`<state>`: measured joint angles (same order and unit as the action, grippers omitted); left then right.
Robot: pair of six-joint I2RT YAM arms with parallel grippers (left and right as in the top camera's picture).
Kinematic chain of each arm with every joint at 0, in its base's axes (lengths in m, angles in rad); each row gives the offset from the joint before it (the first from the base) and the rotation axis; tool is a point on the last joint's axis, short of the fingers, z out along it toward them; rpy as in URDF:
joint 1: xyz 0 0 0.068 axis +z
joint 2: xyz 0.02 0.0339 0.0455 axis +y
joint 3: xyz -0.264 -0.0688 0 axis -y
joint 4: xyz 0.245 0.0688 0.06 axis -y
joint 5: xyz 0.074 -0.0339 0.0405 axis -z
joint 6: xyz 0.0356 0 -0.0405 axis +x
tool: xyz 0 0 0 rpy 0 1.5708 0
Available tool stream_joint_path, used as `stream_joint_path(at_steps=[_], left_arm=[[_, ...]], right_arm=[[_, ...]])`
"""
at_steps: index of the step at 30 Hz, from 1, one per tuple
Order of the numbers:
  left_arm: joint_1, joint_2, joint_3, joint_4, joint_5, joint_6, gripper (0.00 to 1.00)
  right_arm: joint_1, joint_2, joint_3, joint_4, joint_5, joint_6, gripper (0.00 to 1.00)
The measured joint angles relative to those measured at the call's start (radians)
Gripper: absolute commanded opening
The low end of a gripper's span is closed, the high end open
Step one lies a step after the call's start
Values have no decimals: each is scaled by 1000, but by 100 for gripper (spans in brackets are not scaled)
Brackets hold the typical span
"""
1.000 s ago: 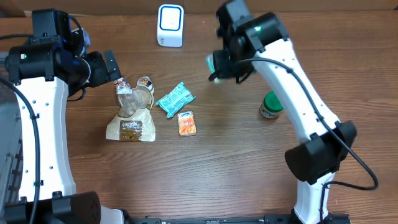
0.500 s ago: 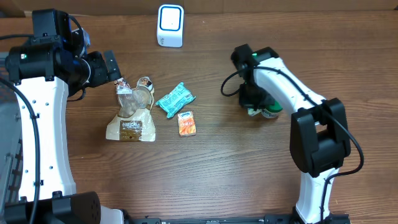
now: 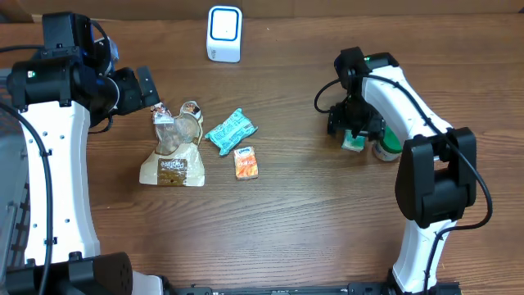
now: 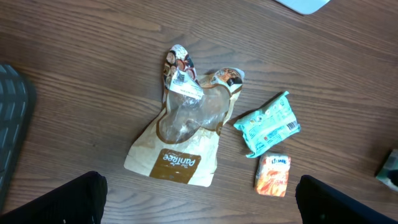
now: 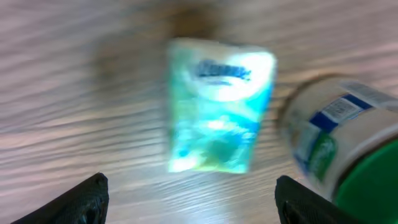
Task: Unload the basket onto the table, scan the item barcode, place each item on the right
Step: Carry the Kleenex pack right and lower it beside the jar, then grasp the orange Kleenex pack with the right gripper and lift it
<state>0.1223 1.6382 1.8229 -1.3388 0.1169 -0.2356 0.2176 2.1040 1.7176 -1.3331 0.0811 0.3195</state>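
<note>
A small green-and-white packet [image 5: 217,106] lies flat on the wooden table, blurred, right next to a white jar with a green lid [image 5: 336,149]. My right gripper [image 5: 193,205] hovers just above the packet, open, with nothing between its fingers. From overhead the packet [image 3: 354,143] peeks out below the right gripper [image 3: 352,127], and the jar [image 3: 386,147] lies to its right. The white scanner [image 3: 223,33] stands at the back centre. My left gripper [image 3: 152,90] is open above a brown bread pouch [image 4: 186,134] and holds nothing.
A teal packet [image 3: 230,130] and an orange packet [image 3: 246,162] lie beside the brown pouch [image 3: 172,147] left of centre. In the left wrist view a grey object [image 4: 12,124] shows at the left edge.
My right arm swung from near the scanner down to the right side of the table. Its jaws, shut before, now stand open, with the green packet lying beside the jar. The left arm stayed still.
</note>
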Motion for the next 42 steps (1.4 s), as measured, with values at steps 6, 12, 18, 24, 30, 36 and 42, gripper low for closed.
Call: stream_joint_path(at_steps=[6,12,18,24,30,36,42], left_arm=[[0,0,0,-1,0,0,100],[0,0,0,0,0,0,100],[0,0,0,0,0,0,100],[0,0,0,0,0,0,100],[0,0,0,0,0,0,100],[0,0,0,0,0,0,100],[0,0,0,0,0,0,100]], right_arm=[[27,-1,128,-18,-259,-45,74],[170,-2,13,138,-445,-57,43],[332,0,-174,348,-552,33,40],[365,0,-275,505,-565,144,31],[369,-1,-327,593,-575,187,11],[370,-5,-335,598,-594,204,4],[294,-69,-336,563,-863,100,4]])
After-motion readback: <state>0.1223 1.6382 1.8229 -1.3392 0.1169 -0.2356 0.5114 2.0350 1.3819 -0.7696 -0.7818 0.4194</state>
